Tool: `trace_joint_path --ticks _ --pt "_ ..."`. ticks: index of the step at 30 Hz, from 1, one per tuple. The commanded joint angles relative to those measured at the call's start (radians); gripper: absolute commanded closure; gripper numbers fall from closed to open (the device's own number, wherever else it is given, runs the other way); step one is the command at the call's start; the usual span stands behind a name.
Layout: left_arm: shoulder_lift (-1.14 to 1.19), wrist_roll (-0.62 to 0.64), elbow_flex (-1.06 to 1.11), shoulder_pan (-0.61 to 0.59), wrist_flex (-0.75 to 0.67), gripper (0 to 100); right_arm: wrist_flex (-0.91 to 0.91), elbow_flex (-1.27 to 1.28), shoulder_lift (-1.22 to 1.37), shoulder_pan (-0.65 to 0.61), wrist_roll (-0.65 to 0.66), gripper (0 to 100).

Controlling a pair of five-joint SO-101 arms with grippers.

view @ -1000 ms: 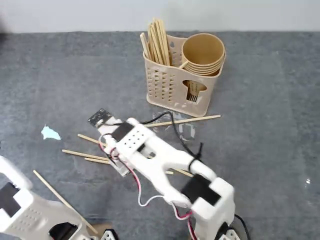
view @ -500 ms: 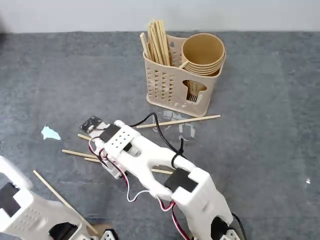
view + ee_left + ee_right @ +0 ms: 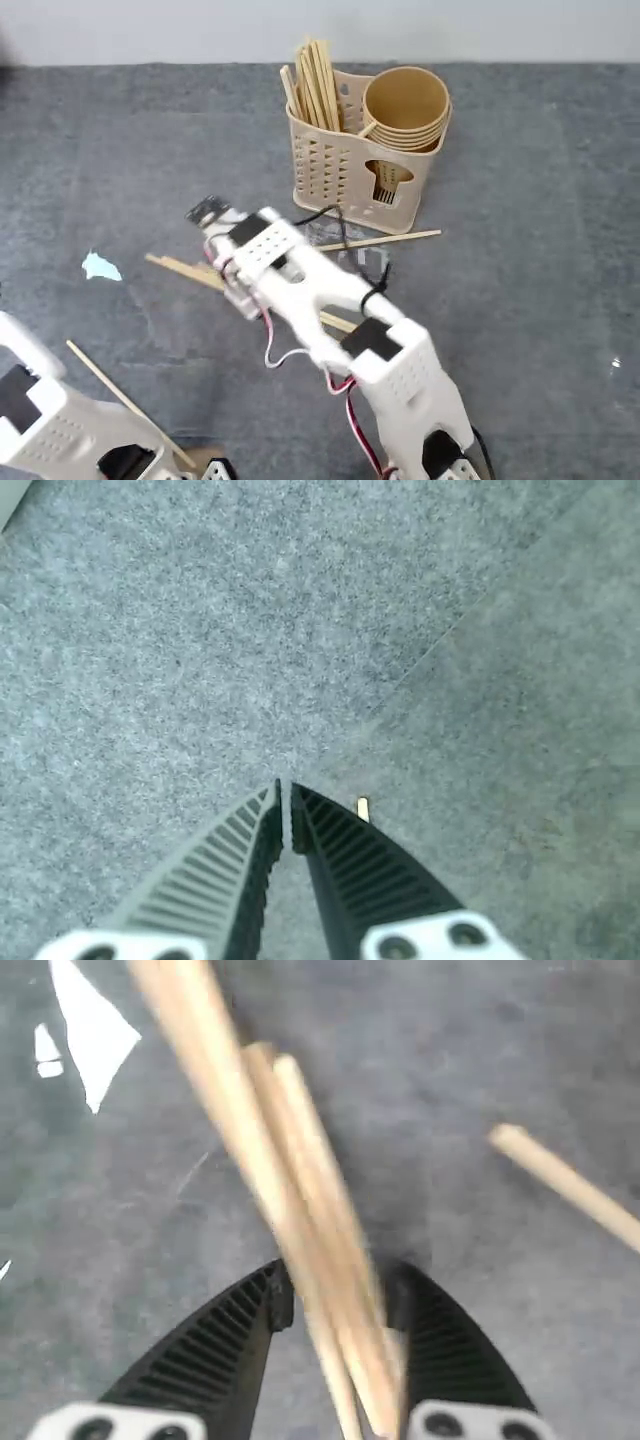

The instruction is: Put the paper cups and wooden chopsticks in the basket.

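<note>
The beige basket (image 3: 345,175) at the back holds several wooden chopsticks (image 3: 315,80) and a stack of paper cups (image 3: 405,105). My right gripper (image 3: 335,1290) is closing on a small bundle of chopsticks (image 3: 300,1190), which in the high view sticks out to the left of the gripper (image 3: 228,282) as chopsticks (image 3: 180,268) just over the mat. One loose chopstick (image 3: 385,240) lies in front of the basket, another (image 3: 120,395) at the lower left beside my left arm (image 3: 40,415). My left gripper (image 3: 287,790) is shut and empty over the mat, a chopstick end (image 3: 362,806) just beside it.
A pale blue scrap (image 3: 99,266) lies on the grey mat at the left, also seen as a scrap (image 3: 90,1020) in the right wrist view. A loose chopstick (image 3: 570,1185) lies past the right gripper. Open mat stretches to the right of the basket.
The right gripper has begun to close on the chopsticks that lay on the mat. The left arm has not moved.
</note>
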Motion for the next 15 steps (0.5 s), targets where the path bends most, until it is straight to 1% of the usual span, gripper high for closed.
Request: trace_joint_path --ticks 1,7,11,15 --pt "-0.054 -0.008 -0.004 0.002 -0.020 99 -0.007 0.000 0.039 0.021 0.017 87.6" --pt "-0.055 -0.008 -0.005 0.002 -0.017 99 -0.005 0.000 0.039 0.041 0.017 88.4" --pt "-0.055 -0.008 -0.005 0.002 -0.017 99 -0.015 0.000 0.035 0.042 0.018 99.0" --pt "-0.055 -0.008 -0.005 0.002 -0.015 99 -0.015 0.000 0.035 0.042 0.057 97.9"
